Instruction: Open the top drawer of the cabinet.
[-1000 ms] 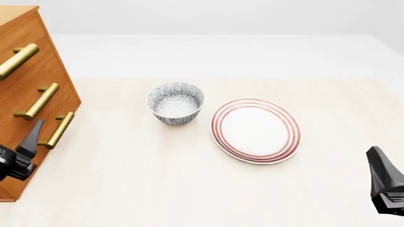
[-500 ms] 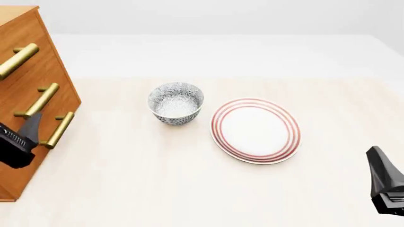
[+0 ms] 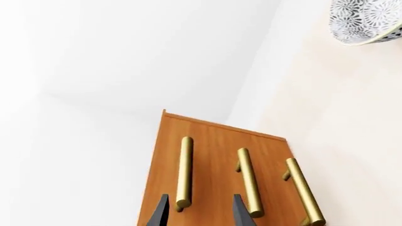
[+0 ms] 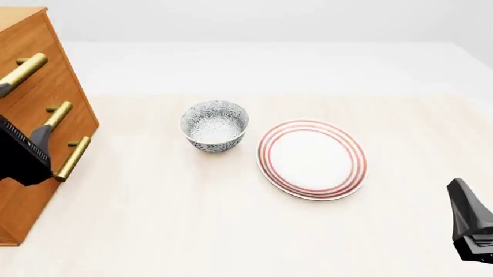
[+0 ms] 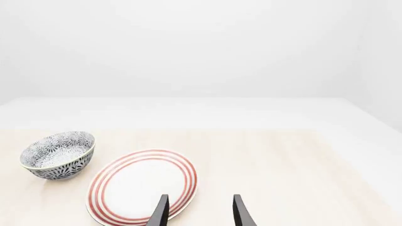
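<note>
The cabinet (image 4: 31,69) stands at the table's far left, an orange-brown chest with three brass bar handles. The top drawer (image 4: 34,83) sits flush with the two lower ones, its handle (image 4: 22,70) uppermost. My left gripper (image 4: 23,115) is open in front of the cabinet face, one fingertip (image 4: 43,134) by the middle handle and the other near the top handle. In the left wrist view the top drawer's handle (image 3: 184,172) ends between my fingers, with my left gripper (image 3: 199,214) open around it and the cabinet (image 3: 213,141) in the lower middle of the frame. My right gripper (image 4: 462,202) is open and empty at the near right; it also shows in the right wrist view (image 5: 199,214).
A patterned blue-white bowl (image 4: 215,125) stands mid-table, right of the cabinet. A white plate (image 4: 312,158) with red rings lies to its right. Both show in the right wrist view, the bowl (image 5: 58,154) and the plate (image 5: 143,186). The bowl (image 3: 367,21) also shows in the left wrist view.
My left gripper has risen along the cabinet front, from level with the bottom handle to the middle and top handles. The right arm has not moved.
</note>
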